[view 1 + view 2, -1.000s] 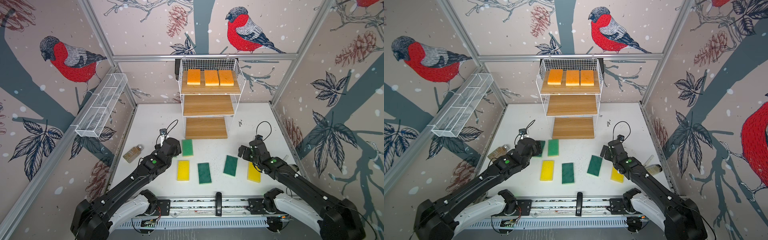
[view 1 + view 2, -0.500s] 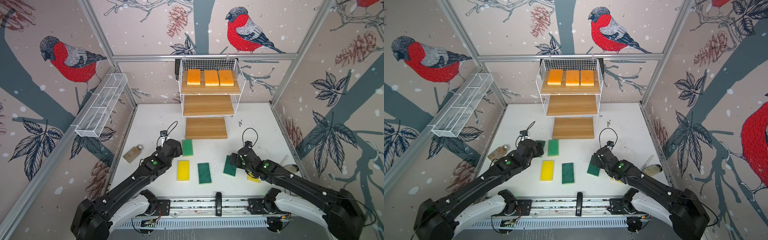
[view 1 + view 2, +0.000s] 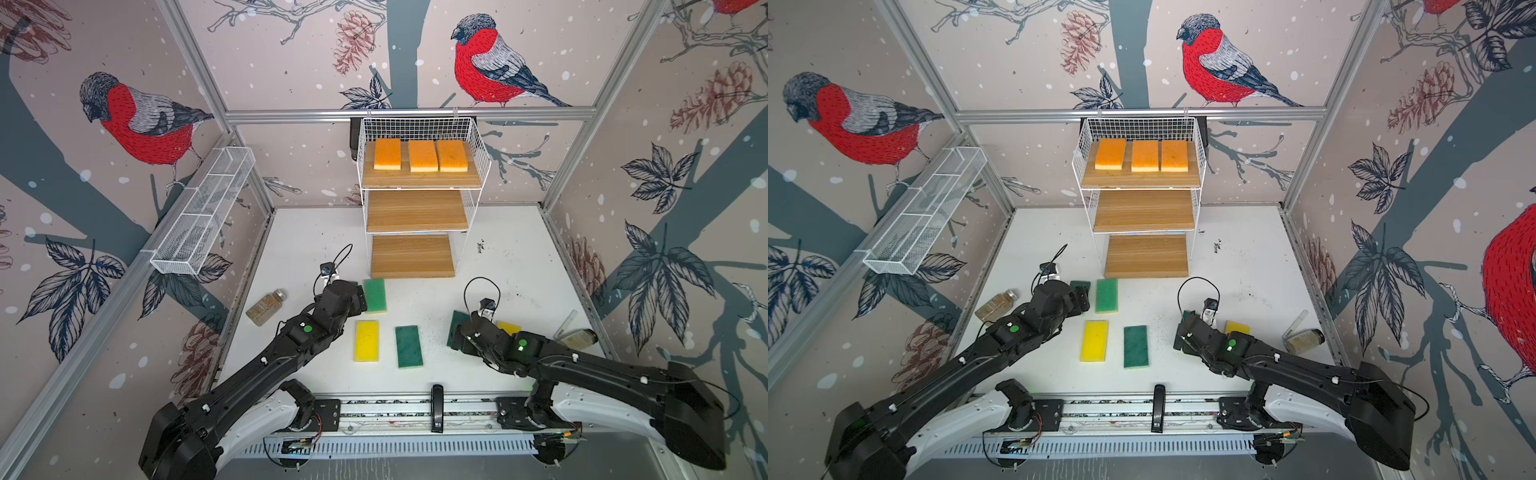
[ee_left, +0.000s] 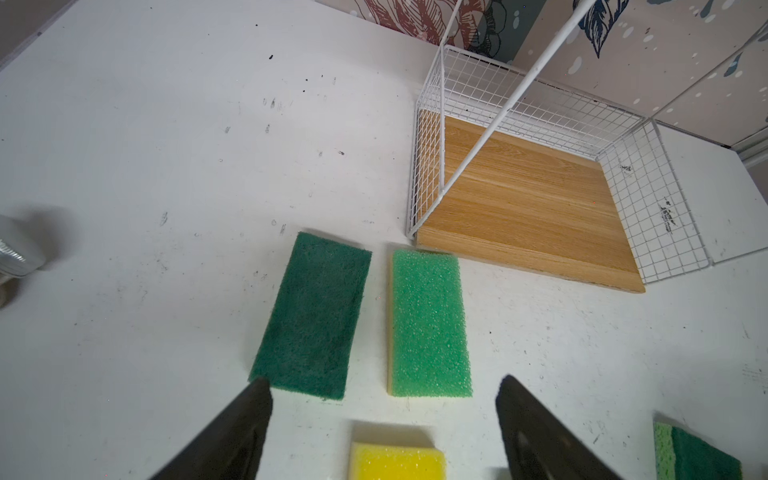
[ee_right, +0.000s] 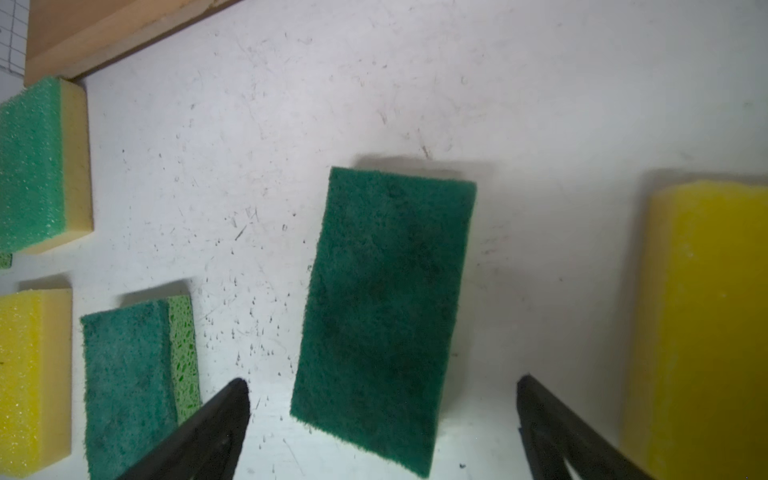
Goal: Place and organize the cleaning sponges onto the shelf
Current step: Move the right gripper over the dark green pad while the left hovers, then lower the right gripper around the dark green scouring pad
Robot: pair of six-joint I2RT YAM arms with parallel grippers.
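The shelf (image 3: pixel 415 210) stands at the back, and three orange sponges (image 3: pixel 423 155) lie on its top board. Both lower boards are bare. On the table lie a light green sponge (image 3: pixel 375 295), a yellow one (image 3: pixel 366 340), three dark green ones (image 3: pixel 409 346) and another yellow one (image 3: pixel 509 327). My left gripper (image 4: pixel 383 380) is open just short of a dark green sponge (image 4: pixel 316 316) and the light green sponge (image 4: pixel 428 324). My right gripper (image 5: pixel 383 378) is open, its jaws either side of the near end of a dark green sponge (image 5: pixel 386 316) without touching it.
A brownish jar (image 3: pixel 266 307) lies left of my left arm, and a second small bottle (image 3: pixel 577 334) lies by the right wall. A white mesh tray (image 3: pixel 203 216) hangs on the left wall. The shelf's wire side (image 4: pixel 428 166) stands close to the light green sponge.
My right gripper has swung left and toward the front, and now sits over the dark green sponge. The left arm has hardly moved.
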